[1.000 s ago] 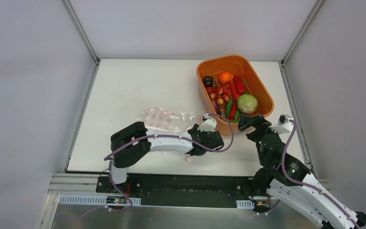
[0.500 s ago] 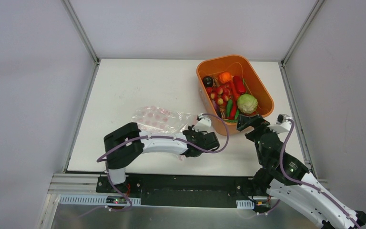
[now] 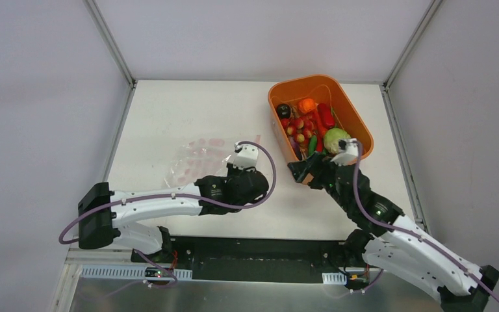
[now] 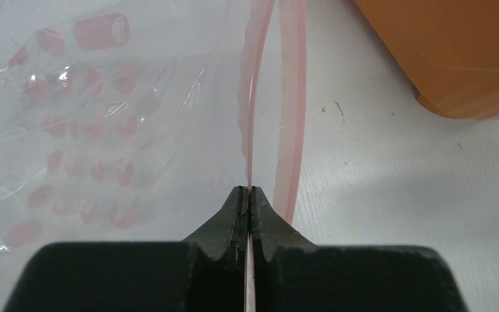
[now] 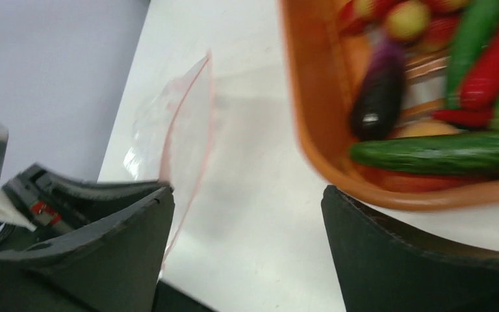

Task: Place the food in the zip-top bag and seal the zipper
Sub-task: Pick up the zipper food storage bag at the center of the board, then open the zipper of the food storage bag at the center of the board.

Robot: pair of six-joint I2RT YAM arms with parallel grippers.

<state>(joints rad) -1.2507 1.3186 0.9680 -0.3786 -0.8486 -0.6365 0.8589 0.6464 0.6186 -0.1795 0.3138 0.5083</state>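
Note:
The clear zip-top bag [image 3: 195, 159] with pink dots lies left of centre. My left gripper [image 3: 231, 177] is shut on one lip of its pink zipper; in the left wrist view the jaws [image 4: 248, 192] pinch that strip [image 4: 253, 97], and the other lip [image 4: 292, 117] hangs apart from it, so the mouth is open. The bag's body [image 4: 84, 117] spreads to the left. My right gripper [image 3: 303, 172] is open and empty beside the near left corner of the orange tub [image 3: 362, 133]. The food [image 3: 308, 123] lies in the tub; eggplant [image 5: 377, 97], cucumber [image 5: 442, 153] and red pepper [image 5: 494, 71] show in the right wrist view.
The tub's wall [image 4: 455, 58] stands right of the bag's mouth. The right wrist view shows the bag's pink edge [image 5: 188, 123] ahead on the left and the tub's rim [image 5: 308, 117] on the right. Grey walls enclose the white table [image 3: 169, 110] on three sides.
My left arm has stretched out and drawn the bag's mouth leftward and up. My right gripper has swung left, from the tub's near edge to its near left corner.

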